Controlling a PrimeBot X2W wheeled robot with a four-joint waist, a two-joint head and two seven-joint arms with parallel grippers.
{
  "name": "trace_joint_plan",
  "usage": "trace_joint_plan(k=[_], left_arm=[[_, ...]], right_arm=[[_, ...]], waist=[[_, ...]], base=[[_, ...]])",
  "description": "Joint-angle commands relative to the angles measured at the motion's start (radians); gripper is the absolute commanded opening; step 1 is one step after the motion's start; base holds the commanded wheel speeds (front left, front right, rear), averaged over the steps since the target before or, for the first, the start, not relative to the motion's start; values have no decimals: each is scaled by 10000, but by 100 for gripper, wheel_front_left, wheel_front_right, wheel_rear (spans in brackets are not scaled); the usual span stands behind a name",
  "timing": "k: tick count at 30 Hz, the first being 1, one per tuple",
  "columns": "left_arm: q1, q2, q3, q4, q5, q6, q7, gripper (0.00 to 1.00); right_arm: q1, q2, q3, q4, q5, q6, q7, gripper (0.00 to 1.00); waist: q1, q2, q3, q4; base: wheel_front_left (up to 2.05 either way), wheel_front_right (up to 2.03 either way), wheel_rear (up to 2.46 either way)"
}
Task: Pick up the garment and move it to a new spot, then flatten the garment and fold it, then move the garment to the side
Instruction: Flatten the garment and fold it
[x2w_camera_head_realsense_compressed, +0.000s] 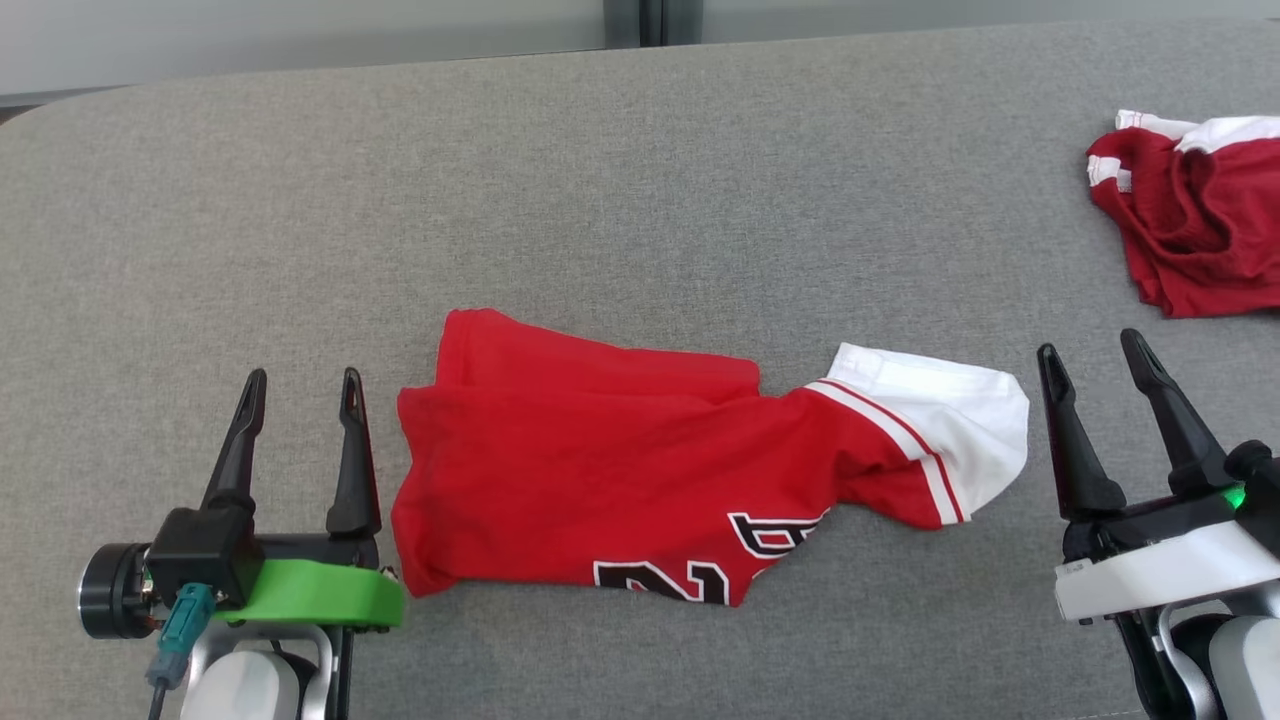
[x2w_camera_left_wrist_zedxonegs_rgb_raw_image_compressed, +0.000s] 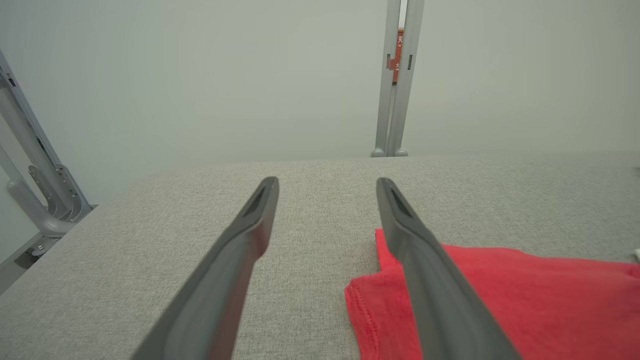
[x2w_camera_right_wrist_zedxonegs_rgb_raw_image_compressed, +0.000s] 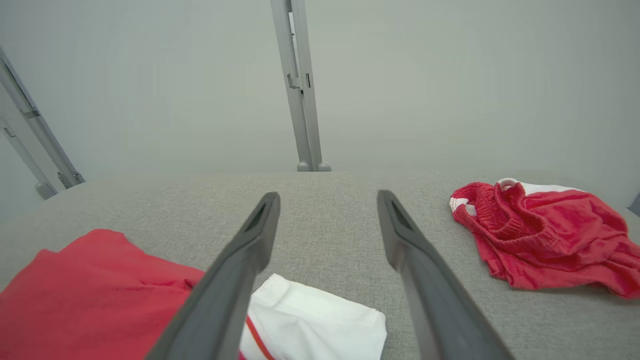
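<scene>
Our left gripper (x2w_camera_head_realsense_compressed: 305, 378) sits at the near left with its two long dark fingers spread wide and nothing between them. In the left wrist view the finger (x2w_camera_left_wrist_zedxonegs_rgb_raw_image_compressed: 435, 280) on the garment's side crosses over the red cloth's left edge, though we cannot tell whether it touches the fabric or stands just above it. Our right gripper (x2w_camera_head_realsense_compressed: 1090, 345) is at the near right, its jaws likewise parted and empty. Its fingers point towards the far side of the table, just beside the garment's white end and apart from it.

Between the two grippers lies the red short-sleeved jersey with a white sleeve and black-and-white numerals (x2w_camera_head_realsense_compressed: 620, 470). It rests on the grey woven fabric tabletop (x2w_camera_head_realsense_compressed: 640, 180), near the front edge and roughly midway across. It is loosely doubled over, not flat: a fold of red runs along its far side, and the numerals (partly tucked under at the near hem) read upside down from our head view. The white sleeve (x2w_camera_head_realsense_compressed: 950, 420), edged with red and white stripes, sticks out to the right.

Well apart from it, at the far right of the table, is a crumpled red pair of shorts with an elastic waistband and white trim (x2w_camera_head_realsense_compressed: 1190, 230). Beyond the table's far edge a pair of grey metal posts (x2w_camera_right_wrist_zedxonegs_rgb_raw_image_compressed: 300, 90) stands against a pale wall.
</scene>
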Motion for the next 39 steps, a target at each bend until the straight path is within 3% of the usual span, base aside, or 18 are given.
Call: trace_joint_plan(k=[1,19,23,30,34,39], left_arm=[[149,110,20,-27,-37,33,53,100],[77,257,-261,74,-225,-96,554,100],[-509,292,-454,328,-378,-427,1007,100],[-1814,384,-809,2096,-924,-1149,2891,100],[-2309,330,-1007,3070,-1176,-1567,3443,100],[-2729,324,-1129,4069,-1251,-1758,3710,100]], right_arm=[[117,76,-38,-254,-80,-10,151,100],[471,264,-70,-848,-24,-8,646,100],[360,221,-56,-855,54,-8,686,100],[86,238,163,-812,91,-8,752,100],[-51,278,180,-708,147,-8,697,100],[-109,285,179,-604,174,-8,611,100]], waist=[[0,-1,-135,-83],[0,-1,-213,-80],[0,-1,-18,-18],[0,-1,457,-140],[0,-1,685,-262],[0,-1,826,-377]], base=[[0,0,0],[0,0,0],[0,0,0],[0,0,0],[0,0,0],[0,0,0]])
